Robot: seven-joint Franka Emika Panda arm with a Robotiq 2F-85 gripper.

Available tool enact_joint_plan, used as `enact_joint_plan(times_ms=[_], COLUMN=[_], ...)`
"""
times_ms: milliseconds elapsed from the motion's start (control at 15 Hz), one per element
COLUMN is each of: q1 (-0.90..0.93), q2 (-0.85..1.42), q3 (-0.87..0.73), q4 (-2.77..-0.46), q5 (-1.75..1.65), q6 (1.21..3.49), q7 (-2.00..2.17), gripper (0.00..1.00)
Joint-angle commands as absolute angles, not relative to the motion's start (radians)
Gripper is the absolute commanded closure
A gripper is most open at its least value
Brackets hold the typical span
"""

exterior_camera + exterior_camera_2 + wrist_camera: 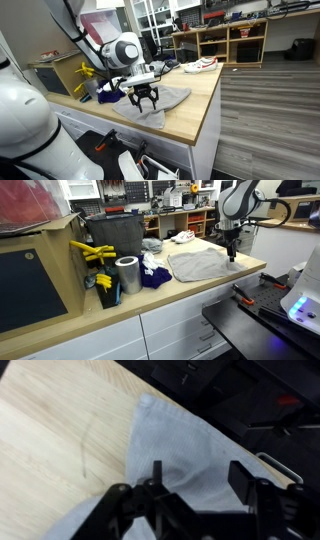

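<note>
A grey cloth (152, 104) lies flat on the wooden counter (195, 95); it also shows in the other exterior view (200, 264) and in the wrist view (170, 455). My gripper (145, 101) hangs open just above the cloth's front corner near the counter edge, fingers pointing down, holding nothing. In an exterior view the gripper (232, 255) is over the cloth's right edge. In the wrist view the open fingers (198, 478) straddle a patch of grey cloth.
A white shoe (197, 65) lies at the counter's far end. A dark blue cloth (154, 276), a metal can (127, 275), yellow tools (92, 252) and a dark bin (112, 232) stand further along the counter. Shelving (232, 42) stands behind.
</note>
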State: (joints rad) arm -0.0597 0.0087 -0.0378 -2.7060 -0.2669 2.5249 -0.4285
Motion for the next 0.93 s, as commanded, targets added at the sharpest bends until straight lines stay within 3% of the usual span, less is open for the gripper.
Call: enact_joint_plan(times_ms=[0,333,867], q1=[-0.094,-0.1,-0.061], q2=[-0.03,0.04,0.202], q3=[-0.086,-0.104,-0.134], q4=[-2.739,-2.722,-2.689], q5=[-0.377,-0.456,-0.6], q6=[2.516,2.566,2.66], q7=[-0.342,-0.205,0.033], gripper=[0.62,0.99,1.0])
